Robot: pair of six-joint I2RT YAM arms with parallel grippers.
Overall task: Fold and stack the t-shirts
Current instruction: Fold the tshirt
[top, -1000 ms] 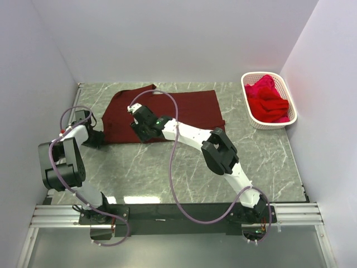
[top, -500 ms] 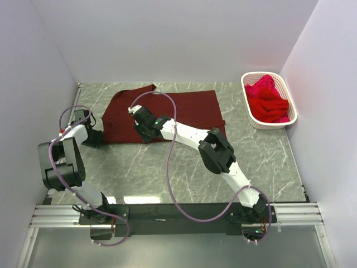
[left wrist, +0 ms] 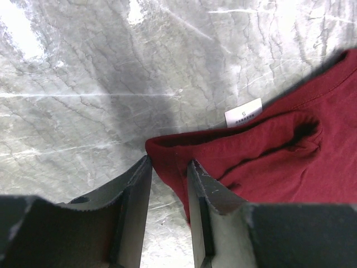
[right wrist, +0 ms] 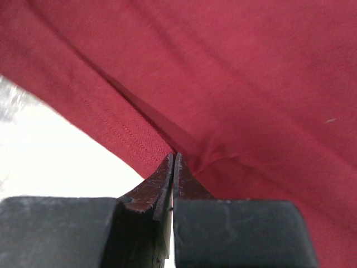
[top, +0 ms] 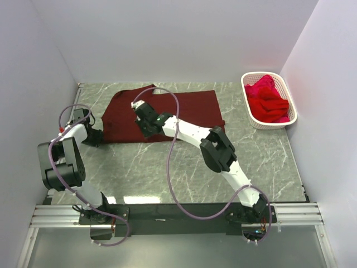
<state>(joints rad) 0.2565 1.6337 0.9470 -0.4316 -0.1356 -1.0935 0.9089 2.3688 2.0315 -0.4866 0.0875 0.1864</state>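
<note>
Between the left fingers point(left wrist: 196, 187) sat a corner of the maroon t-shirt point(left wrist: 290, 162). They stood a little apart, and the rolled hem lay at the gap between their tips, but they were not clamped on it. Just beyond those tips, a white size label point(left wrist: 244, 113) showed at the cloth's edge. Grey marbled counter point(left wrist: 111, 67) spread ahead of them and to their left.

The right fingers point(right wrist: 169, 176) were pressed fully together, pinching a small fold of the same shirt, with creases running out from their tips. Maroon cloth covered everything ahead and to the right of them. Beyond a stitched hem to their left, the surface showed only as a bright, washed-out patch.

Seen from above, the shirt lay spread on the far half of the counter. The left fingers stood open around its near left corner and the right fingers gripped its left half. The right arm's purple cable point(top: 175, 111) arched over the cloth behind its fingers. Well off to the right of both pairs of fingers, a white basket point(top: 250, 114) held the crumpled brighter red t-shirts point(top: 268, 100).
</note>
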